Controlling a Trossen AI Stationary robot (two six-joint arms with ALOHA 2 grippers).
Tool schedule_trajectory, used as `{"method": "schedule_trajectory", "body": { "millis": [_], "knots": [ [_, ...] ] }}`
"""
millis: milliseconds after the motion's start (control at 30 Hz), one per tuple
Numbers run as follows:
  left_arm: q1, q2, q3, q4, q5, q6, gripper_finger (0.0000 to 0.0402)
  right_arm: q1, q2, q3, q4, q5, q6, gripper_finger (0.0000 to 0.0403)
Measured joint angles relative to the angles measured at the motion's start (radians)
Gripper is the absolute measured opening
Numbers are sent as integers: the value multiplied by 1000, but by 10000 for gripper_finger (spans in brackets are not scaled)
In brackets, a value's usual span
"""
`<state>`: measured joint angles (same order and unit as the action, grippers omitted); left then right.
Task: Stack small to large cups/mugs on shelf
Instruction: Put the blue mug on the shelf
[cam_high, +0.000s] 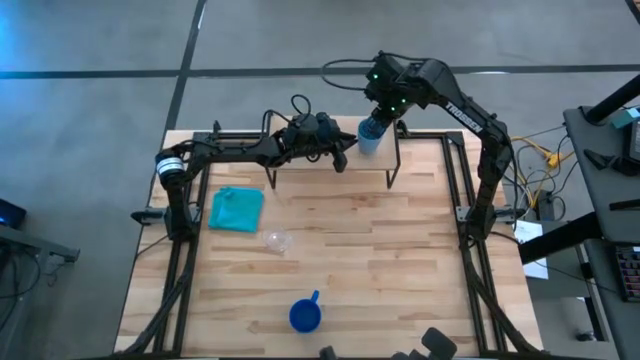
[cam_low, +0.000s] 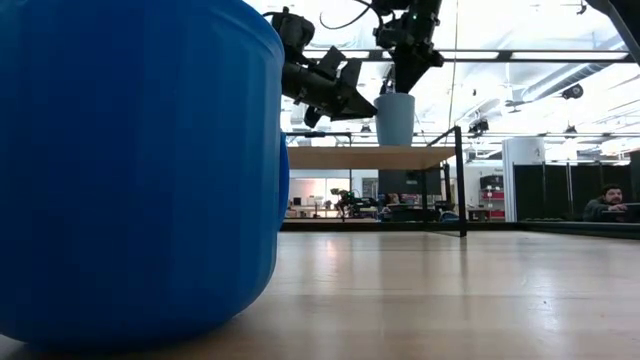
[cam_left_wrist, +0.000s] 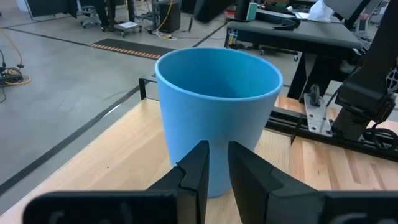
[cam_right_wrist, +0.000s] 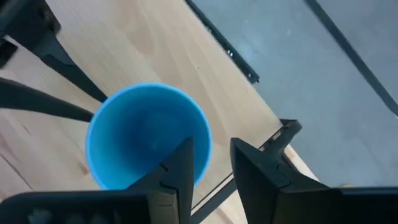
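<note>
The light blue handleless cup (cam_high: 369, 138) stands upright on its base at the right end of the shelf (cam_high: 325, 172), as the low view shows (cam_low: 395, 118). My right gripper (cam_right_wrist: 210, 155) is above it, pointing down, narrowly open, both fingers above the cup's rim. My left gripper (cam_left_wrist: 217, 163) is level at the cup's left side, its fingers all but shut. The small clear cup (cam_high: 277, 240) and the dark blue mug (cam_high: 305, 316) stand on the table. The mug fills the left of the low view (cam_low: 130, 170). My left gripper comes level from the table's left, along the shelf. Its fingertips (cam_left_wrist: 199, 155) stand at the upper wall of the light blue cup (cam_left_wrist: 186, 134). I cannot tell whether they touch it.
A teal cloth (cam_high: 236, 210) lies on the table's left part. Thin black legs (cam_low: 461, 180) carry the shelf above the tabletop. A person (cam_low: 608, 203) sits in the room beyond the table.
</note>
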<state>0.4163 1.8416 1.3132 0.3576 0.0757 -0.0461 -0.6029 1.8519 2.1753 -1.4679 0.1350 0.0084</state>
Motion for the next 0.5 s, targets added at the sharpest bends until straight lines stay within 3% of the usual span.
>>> {"method": "schedule_trajectory", "body": {
  "millis": [200, 367, 500],
  "knots": [
    [5, -20, 0, -20, 0, 0, 47, 0, 0, 76, -58, 0, -1, 98],
    [5, -94, -1, -156, 1, 2, 47, 5, -13, 125, -100, -7, 54, 91],
    [5, -194, -2, -321, 2, 47, 47, 14, -48, 124, -104, -133, 92, 87]
  ]
}}
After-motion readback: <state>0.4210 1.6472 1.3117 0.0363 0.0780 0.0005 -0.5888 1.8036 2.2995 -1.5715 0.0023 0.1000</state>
